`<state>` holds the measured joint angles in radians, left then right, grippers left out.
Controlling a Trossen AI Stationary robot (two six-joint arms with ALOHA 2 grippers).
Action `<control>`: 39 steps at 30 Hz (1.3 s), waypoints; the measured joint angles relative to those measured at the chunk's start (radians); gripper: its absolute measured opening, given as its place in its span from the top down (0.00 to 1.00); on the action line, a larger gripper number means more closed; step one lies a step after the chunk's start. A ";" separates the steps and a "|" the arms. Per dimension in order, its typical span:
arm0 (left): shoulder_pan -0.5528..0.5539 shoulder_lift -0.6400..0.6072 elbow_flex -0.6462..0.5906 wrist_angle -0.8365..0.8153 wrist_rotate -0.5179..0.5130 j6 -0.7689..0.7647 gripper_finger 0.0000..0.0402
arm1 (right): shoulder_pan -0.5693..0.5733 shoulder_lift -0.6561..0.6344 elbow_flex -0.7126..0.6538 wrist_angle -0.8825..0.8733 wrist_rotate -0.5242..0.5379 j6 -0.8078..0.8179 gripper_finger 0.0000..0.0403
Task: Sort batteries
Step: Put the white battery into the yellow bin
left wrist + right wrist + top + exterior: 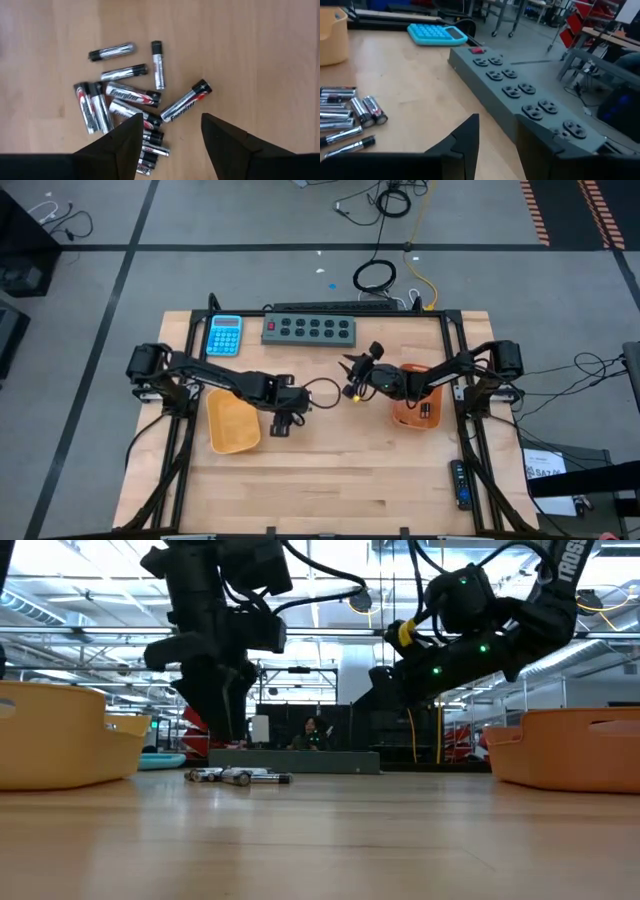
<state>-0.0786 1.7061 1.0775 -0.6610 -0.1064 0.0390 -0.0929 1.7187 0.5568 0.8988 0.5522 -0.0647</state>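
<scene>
Several batteries [130, 95] lie loose in a pile on the wooden table, silvery-grey cells with dark ends, some thinner than the others. They also show in the low view [240, 776] and the right wrist view [350, 117]. My left gripper [171, 117] is open and hangs just above the pile, fingers pointing down, beside the yellow tray [233, 425]. My right gripper [352, 375] is open and empty. It is raised over the table's middle, right of the pile and facing left. In the high view my left gripper [285, 418] hides the pile.
An orange tray [415, 412] stands under my right arm, and a yellow tray [60, 740] stands at the left. A grey power strip [310, 330] and a blue calculator [224, 335] lie along the far edge. A dark remote [459, 483] lies near the right edge. A person [315, 732] sits far behind the table.
</scene>
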 joint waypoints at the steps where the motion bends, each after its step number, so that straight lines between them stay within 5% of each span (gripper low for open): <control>1: -0.001 0.005 0.000 0.004 0.005 0.024 0.48 | 0.000 0.000 -0.003 0.002 -0.001 0.000 0.72; 31: -0.011 0.154 0.005 0.074 0.080 0.338 0.49 | 0.001 0.000 -0.003 -0.013 -0.057 0.000 0.72; 35: -0.007 0.159 0.006 0.073 0.090 0.341 0.56 | 0.001 0.000 -0.002 -0.013 -0.057 0.000 0.72; 39: -0.008 0.160 0.005 0.070 0.124 0.331 0.75 | 0.001 0.000 -0.002 -0.013 -0.058 0.000 0.72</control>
<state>-0.0864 1.8660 1.0826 -0.5910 0.0178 0.3702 -0.0921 1.7191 0.5545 0.8858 0.4946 -0.0647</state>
